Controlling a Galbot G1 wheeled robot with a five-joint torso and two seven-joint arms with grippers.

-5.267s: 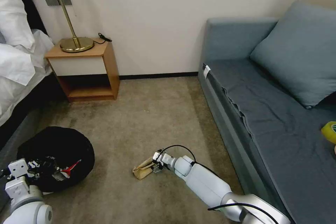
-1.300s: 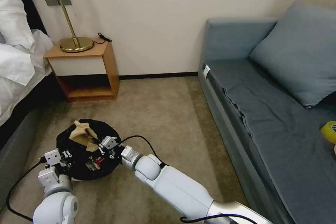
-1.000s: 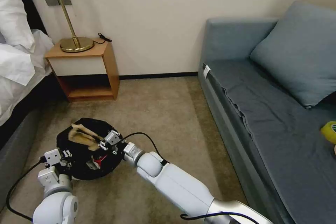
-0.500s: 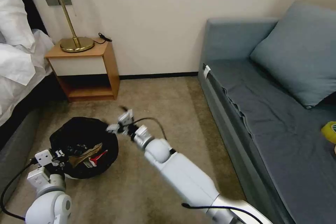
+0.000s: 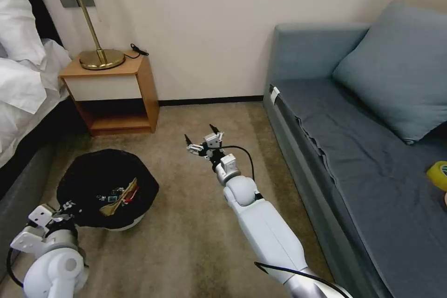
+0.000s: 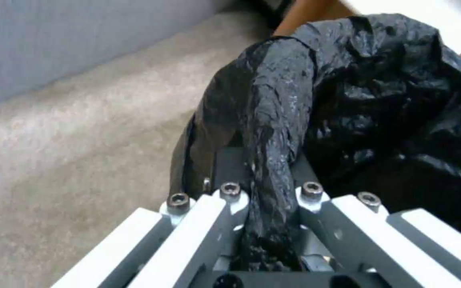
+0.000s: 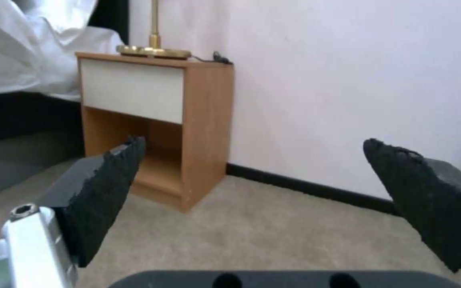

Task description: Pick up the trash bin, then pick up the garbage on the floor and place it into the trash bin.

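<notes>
Left gripper (image 6: 265, 216) is clamped on the black bag folded over the rim of the bin (image 5: 108, 189), at the bin's near-left side. The bin is just above the carpet (image 5: 195, 242) near the bed (image 5: 23, 79), with a tan paper bag (image 5: 122, 194) and a red wrapper inside. Right gripper (image 5: 201, 137) is raised over bare carpet right of the bin, fingers (image 7: 102, 188) spread wide, nothing held, facing the nightstand (image 7: 161, 120).
</notes>
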